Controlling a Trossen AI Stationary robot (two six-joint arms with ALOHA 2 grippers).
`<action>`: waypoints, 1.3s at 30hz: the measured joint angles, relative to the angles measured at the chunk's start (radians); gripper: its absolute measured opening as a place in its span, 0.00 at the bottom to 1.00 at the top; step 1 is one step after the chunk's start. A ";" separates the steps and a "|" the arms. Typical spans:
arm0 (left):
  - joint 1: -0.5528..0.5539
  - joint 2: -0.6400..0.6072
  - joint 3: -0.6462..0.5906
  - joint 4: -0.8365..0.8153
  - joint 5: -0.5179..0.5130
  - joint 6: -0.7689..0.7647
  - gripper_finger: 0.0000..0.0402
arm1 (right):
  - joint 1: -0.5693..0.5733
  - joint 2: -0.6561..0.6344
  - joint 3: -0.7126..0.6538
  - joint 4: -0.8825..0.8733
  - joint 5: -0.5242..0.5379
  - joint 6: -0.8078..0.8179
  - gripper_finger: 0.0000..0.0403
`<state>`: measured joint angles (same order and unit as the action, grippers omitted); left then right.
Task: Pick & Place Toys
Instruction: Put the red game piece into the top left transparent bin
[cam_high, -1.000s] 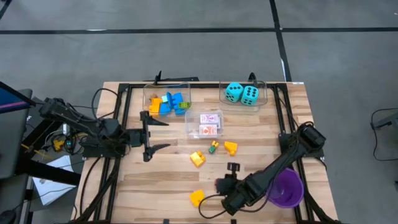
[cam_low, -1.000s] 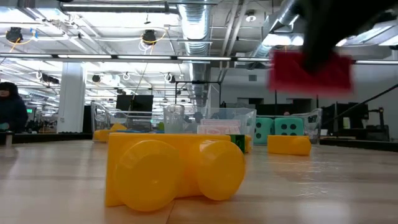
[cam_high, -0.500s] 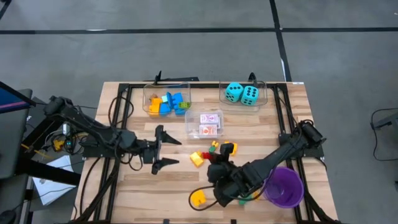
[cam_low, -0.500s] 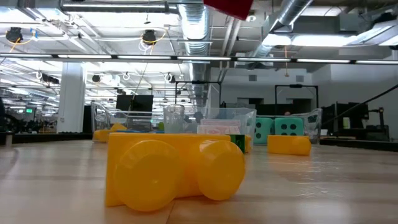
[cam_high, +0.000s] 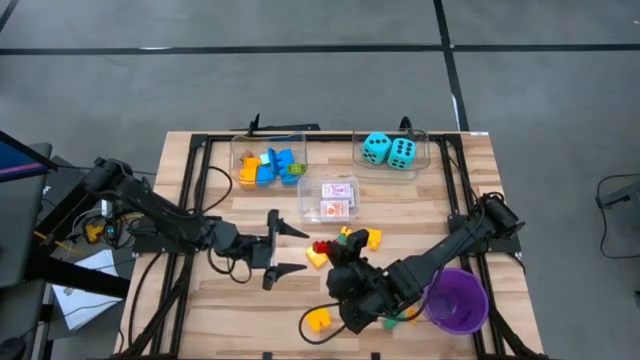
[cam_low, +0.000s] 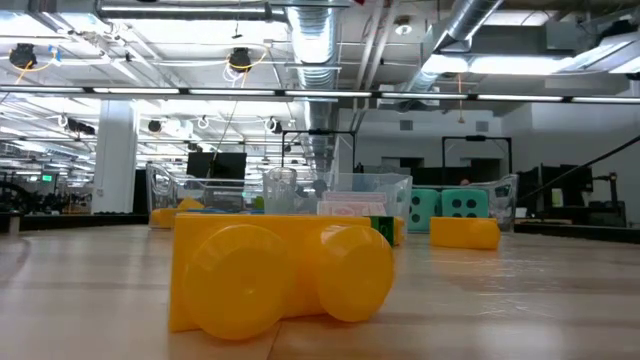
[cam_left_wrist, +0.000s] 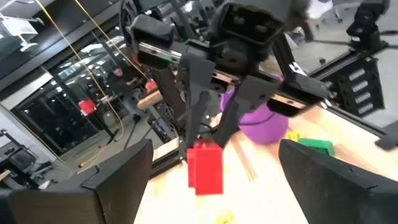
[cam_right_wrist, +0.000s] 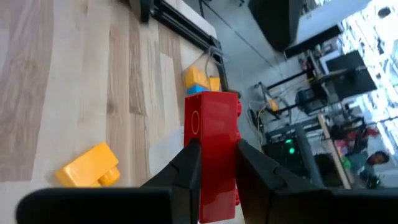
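My right gripper (cam_right_wrist: 214, 180) is shut on a red brick (cam_right_wrist: 211, 134) and holds it above the middle of the table (cam_high: 200, 300). In the high view the brick (cam_high: 321, 247) hangs just in front of my open left gripper (cam_high: 300, 251), which points level at it from the table's left. The left wrist view shows the brick (cam_left_wrist: 205, 168) between its own two spread fingers, apart from both. Yellow bricks (cam_high: 317, 320) (cam_high: 317, 259) (cam_high: 372, 238) and a green brick (cam_high: 405, 315) lie on the table. My right gripper pinches the red brick's upper end (cam_left_wrist: 203, 148) between its two fingers (cam_left_wrist: 186, 118). They come slanting down from the table's right. The brick hangs upright below the fingers, lifted clear of the table.
A purple cup (cam_high: 458, 300) stands at the near right under the right arm. Three clear bins stand at the back: one with bricks (cam_high: 268, 162), one with card packs (cam_high: 339, 198), one with two turquoise dice (cam_high: 391, 150). A small green brick (cam_high: 345, 234) lies by the card bin.
My right gripper has risen with the red brick, out of the low view's top, gone toward the table's left and far side, and turned its wrist. My left gripper, still open, has moved toward the table's right and near edge, up to the brick.
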<state>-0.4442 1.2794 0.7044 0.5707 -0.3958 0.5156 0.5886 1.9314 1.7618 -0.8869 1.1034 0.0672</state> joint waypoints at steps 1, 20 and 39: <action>0.000 0.013 0.000 0.019 -0.001 0.000 0.85 | -0.001 0.001 0.000 0.013 0.001 -0.021 0.16; 0.000 0.111 -0.001 0.129 -0.132 -0.029 0.78 | -0.056 0.004 0.000 0.112 -0.002 -0.147 0.16; 0.053 0.108 -0.001 0.103 -0.136 -0.080 0.40 | -0.059 0.004 0.000 0.113 -0.003 -0.137 0.16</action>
<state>-0.3912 1.3876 0.7033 0.6737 -0.5320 0.4357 0.5301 1.9354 1.7618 -0.7734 1.1007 -0.0698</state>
